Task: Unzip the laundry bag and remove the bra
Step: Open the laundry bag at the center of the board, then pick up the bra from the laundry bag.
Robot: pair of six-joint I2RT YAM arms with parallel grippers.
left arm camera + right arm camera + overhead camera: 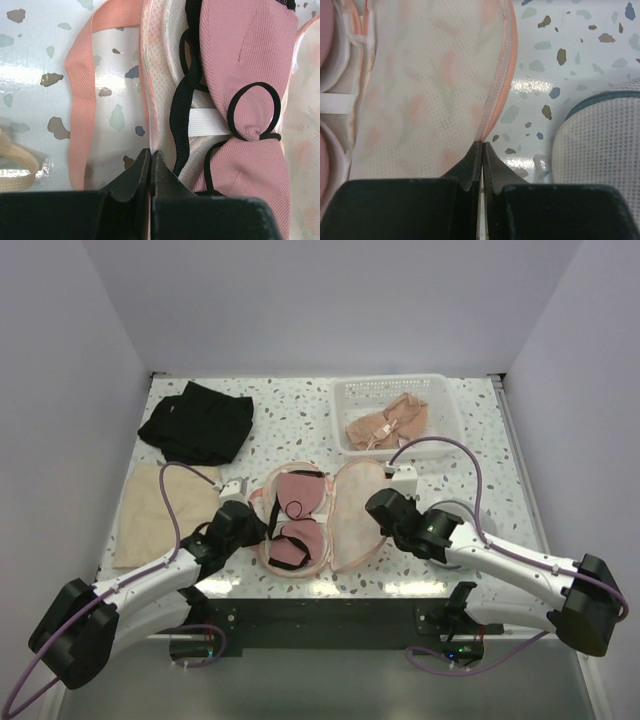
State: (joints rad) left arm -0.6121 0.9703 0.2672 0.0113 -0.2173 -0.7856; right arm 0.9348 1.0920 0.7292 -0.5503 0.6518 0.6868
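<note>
Jaws both closed: left gripper (151, 156) pinching laundry bag (356, 508) at left rim, right gripper (482, 148) pinching edge of folded-out mesh flap. Bag unzipped, spread open mid-table. Pink bra (296, 516) sits in left half, not yet lifted. Unzip done; removal left.

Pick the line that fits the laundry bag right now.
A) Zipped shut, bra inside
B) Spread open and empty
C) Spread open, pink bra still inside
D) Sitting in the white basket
C: the laundry bag lies spread open on the table, with the pink bra still resting in its left half.
</note>
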